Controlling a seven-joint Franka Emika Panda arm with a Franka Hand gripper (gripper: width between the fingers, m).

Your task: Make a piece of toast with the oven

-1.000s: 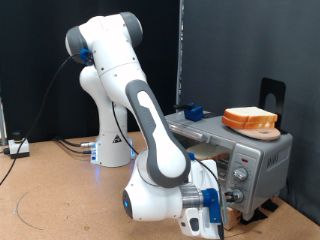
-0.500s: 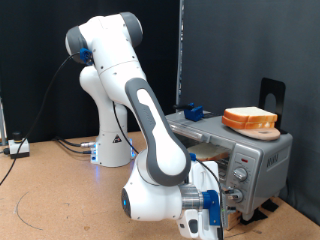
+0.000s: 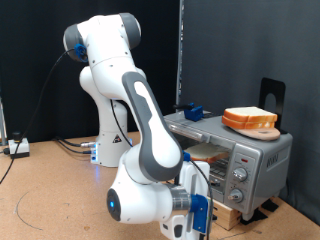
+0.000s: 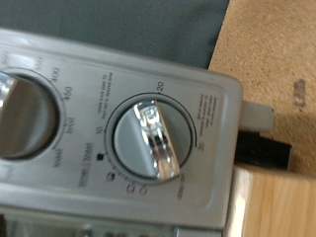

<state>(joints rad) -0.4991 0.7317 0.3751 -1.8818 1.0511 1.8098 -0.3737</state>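
The silver oven stands at the exterior view's right, with its knobs on the front panel. A tan shape shows inside it; I cannot tell if it is the piece of toast. My gripper hangs low in front of the oven, a short way to the left of the knobs and touching nothing. Up close in the wrist view is the oven's lowest knob, a silver bar on a grey dial, with part of another knob beside it. No fingers show there.
A stack of bread slices lies on a wooden board on top of the oven, with a blue object and a black stand nearby. The oven rests on a wooden block. Cables run over the brown table by the robot's base.
The arm's lower part and my gripper have drawn back from the oven's knobs, towards the exterior view's left. The oven and the bread stack have not moved.
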